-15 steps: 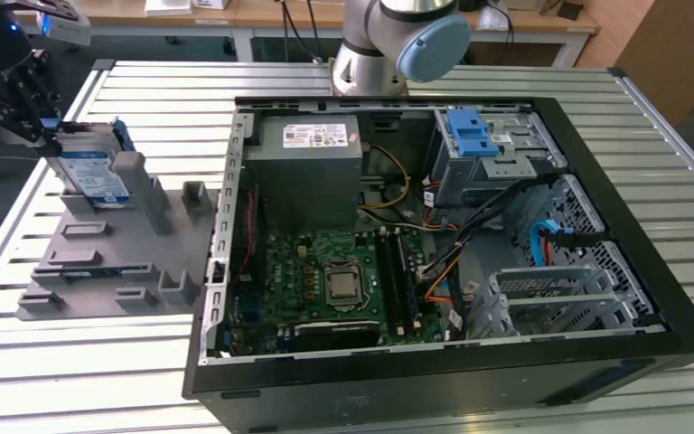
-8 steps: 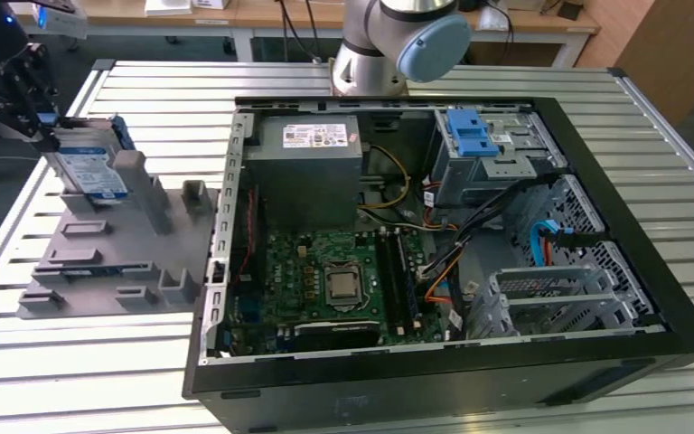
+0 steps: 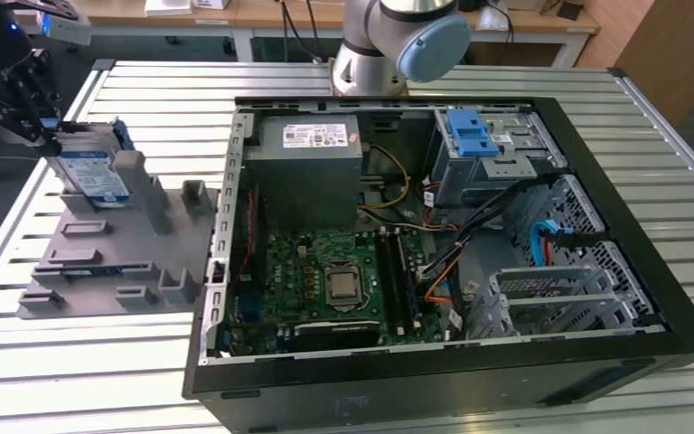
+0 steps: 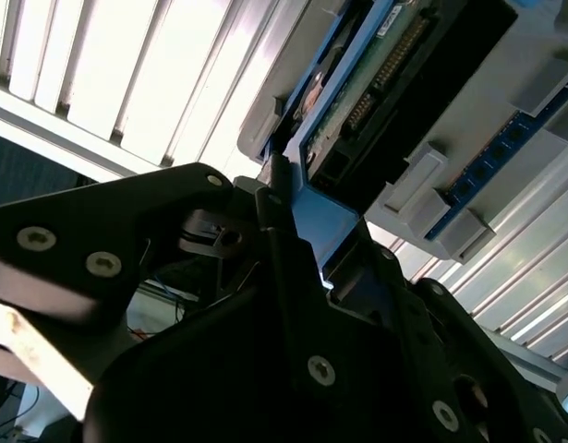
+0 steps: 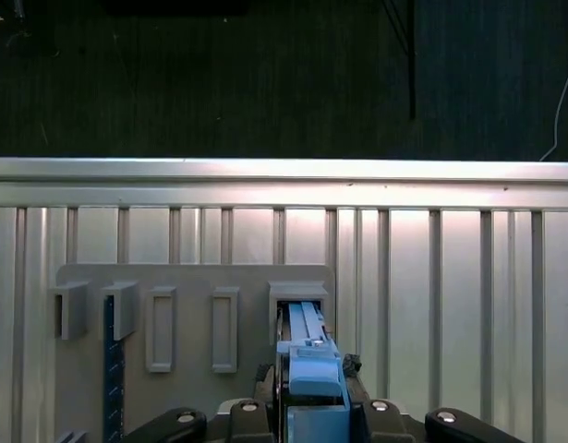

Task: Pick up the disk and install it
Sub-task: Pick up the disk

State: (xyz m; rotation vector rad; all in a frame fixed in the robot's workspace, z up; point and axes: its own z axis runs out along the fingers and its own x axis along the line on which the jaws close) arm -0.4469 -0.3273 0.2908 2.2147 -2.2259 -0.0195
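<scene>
One bench (image 3: 142, 90) carried everything. One open computer case (image 3: 383, 389) lay along the bench edge at the exterior view's right, and the arm (image 3: 389, 45) behind it was cut off by the frame. One grey fixture plate (image 3: 94, 271) lay near the opposite edge. In the first wrist view the plate (image 5: 191, 295) showed five raised holders. One disk (image 3: 91, 176) stood upright in the end holder, which hid its lower edge. The hand (image 3: 48, 137) was pinching the disk's blue carrier (image 5: 307, 369). In the second wrist view a finger (image 4: 276, 212) pressed against it, and the hand's body was cut off.
</scene>
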